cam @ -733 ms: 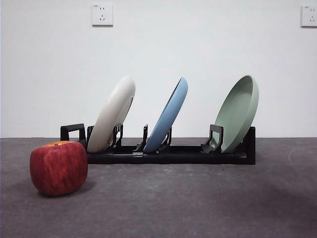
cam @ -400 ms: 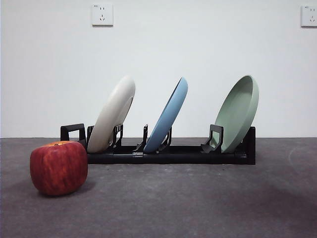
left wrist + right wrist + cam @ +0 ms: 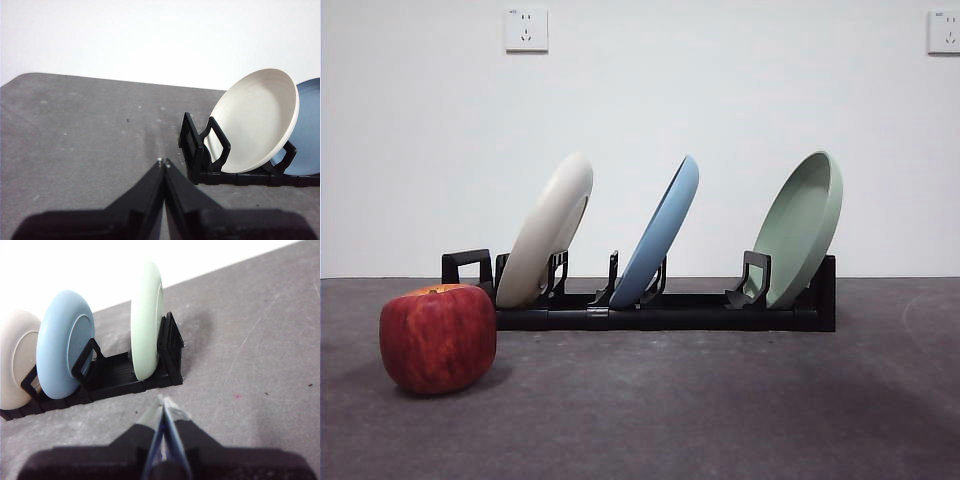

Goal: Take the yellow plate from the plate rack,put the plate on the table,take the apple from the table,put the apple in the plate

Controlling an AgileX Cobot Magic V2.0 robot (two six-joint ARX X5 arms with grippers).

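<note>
From the front, I am looking level across the dark grey speckled bench (image 3: 720, 410), where the long low black plastic plate rack (image 3: 660, 305) is standing with three plates leaning in its slots: the matte cream-yellow round plate (image 3: 548, 232) at the handle end, a light blue plate (image 3: 660, 232) in the middle and a sage green plate (image 3: 802, 228) at the far end. The large, blocky red apple (image 3: 438, 337) is sitting on the bench just in front of the rack's handle end, apart from it, and neither of my arms is showing here. Through my left wrist camera, my left tool (image 3: 163, 163) is hovering over bare bench with its two black jaws pressed together and gripping nothing; the cream plate is standing in its slot beyond the tips, near but untouched. Through my right wrist camera, my right tool (image 3: 163, 401) is likewise closed and empty, hanging over the bench in front of the green plate's end of the rack. I am judging the task as not yet begun: the plate needs lifting out and setting down, then the apple needs placing in it.
</note>
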